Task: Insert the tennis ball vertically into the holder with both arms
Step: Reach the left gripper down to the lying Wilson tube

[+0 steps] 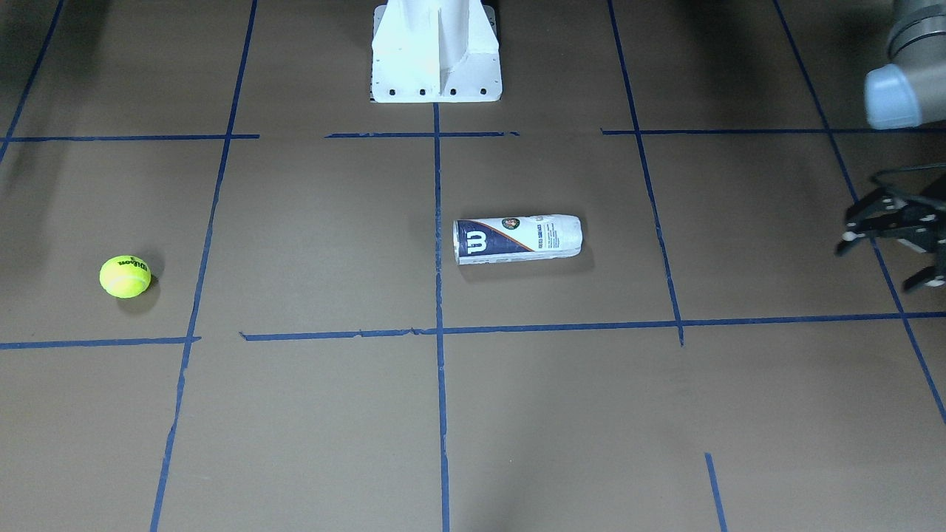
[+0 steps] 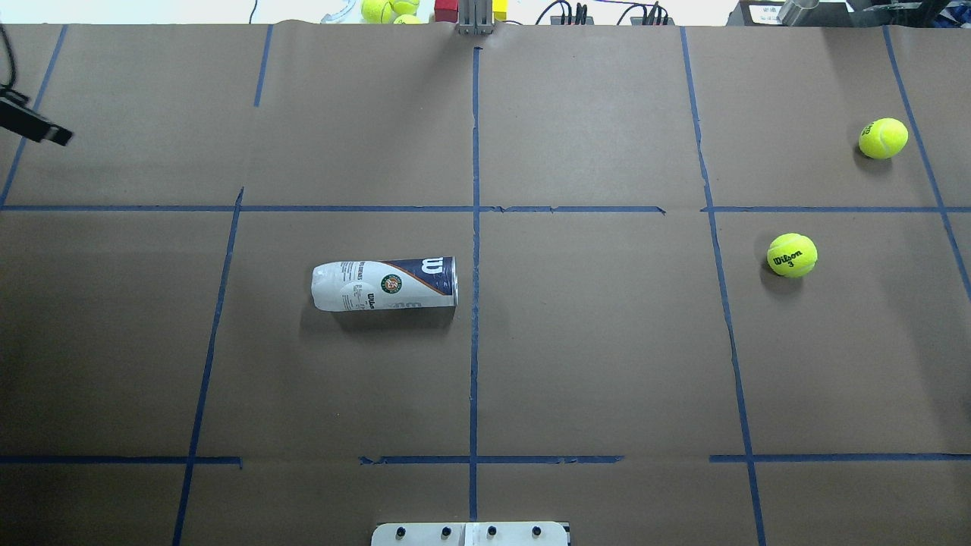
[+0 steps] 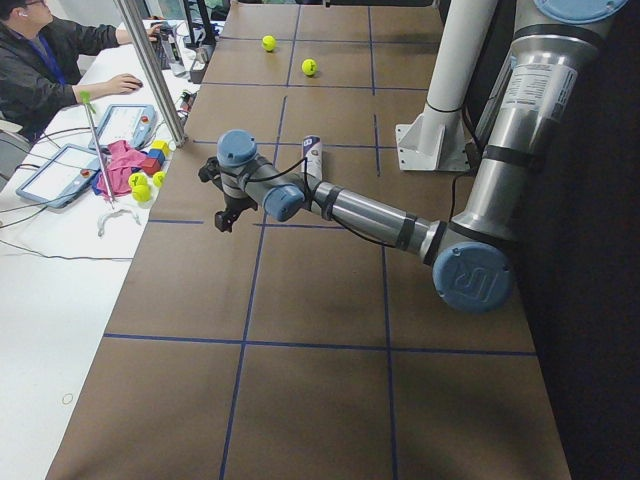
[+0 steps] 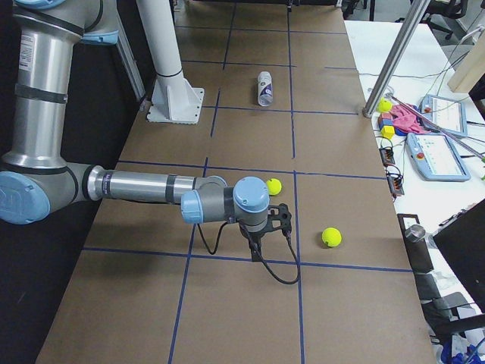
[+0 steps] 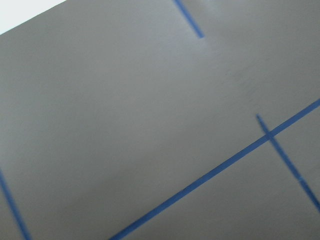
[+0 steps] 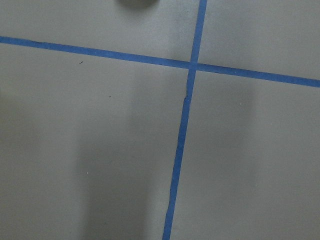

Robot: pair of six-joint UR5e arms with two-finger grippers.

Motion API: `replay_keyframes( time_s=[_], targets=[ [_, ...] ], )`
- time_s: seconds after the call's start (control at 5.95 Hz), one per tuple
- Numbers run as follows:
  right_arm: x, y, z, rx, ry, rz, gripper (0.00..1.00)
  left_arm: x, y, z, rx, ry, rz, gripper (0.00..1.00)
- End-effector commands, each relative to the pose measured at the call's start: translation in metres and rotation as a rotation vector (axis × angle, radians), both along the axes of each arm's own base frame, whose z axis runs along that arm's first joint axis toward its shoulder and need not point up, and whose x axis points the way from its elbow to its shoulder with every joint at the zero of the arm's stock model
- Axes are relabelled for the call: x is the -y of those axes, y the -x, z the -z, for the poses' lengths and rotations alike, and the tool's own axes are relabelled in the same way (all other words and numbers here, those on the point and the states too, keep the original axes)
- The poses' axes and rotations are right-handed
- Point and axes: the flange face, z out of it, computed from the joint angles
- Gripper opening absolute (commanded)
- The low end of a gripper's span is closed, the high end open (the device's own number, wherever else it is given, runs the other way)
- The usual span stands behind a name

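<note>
The holder [image 2: 384, 283] lies on its side near the table's middle, left of the centre tape line; it also shows in the front view [image 1: 517, 239]. A tennis ball [image 2: 792, 255] with "Wilson 3" print sits on the right half, and shows too in the front view [image 1: 125, 276]. My left gripper [image 1: 892, 258] hovers open and empty far to the holder's left. My right gripper [image 4: 276, 220] hangs just past that ball [image 4: 273, 186]; it is open.
A second tennis ball [image 2: 884, 138] lies farther back right. The white pedestal base [image 1: 436, 55] stands at the robot's edge. Beyond the far edge are more balls [image 2: 387, 9], coloured blocks, cables and an operator [image 3: 45, 60] with tablets.
</note>
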Motion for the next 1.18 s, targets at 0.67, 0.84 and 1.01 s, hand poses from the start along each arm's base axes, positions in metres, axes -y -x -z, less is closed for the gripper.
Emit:
replay_keyframes(
  time_s=[0.67, 0.84, 1.01],
  targets=[
    [-0.003, 0.000, -0.007, -0.001, 0.015, 0.000, 1.00, -0.072, -0.261, 0.230, -0.103, -0.363, -0.277, 1.00],
    [-0.003, 0.000, -0.007, -0.001, 0.016, 0.000, 1.00, -0.087, -0.297, 0.267, -0.029, -0.341, -0.281, 1.00],
    [-0.003, 0.000, -0.007, -0.001, 0.016, 0.000, 1.00, -0.102, -0.321, 0.304, 0.030, -0.325, -0.305, 1.00]
  ],
)
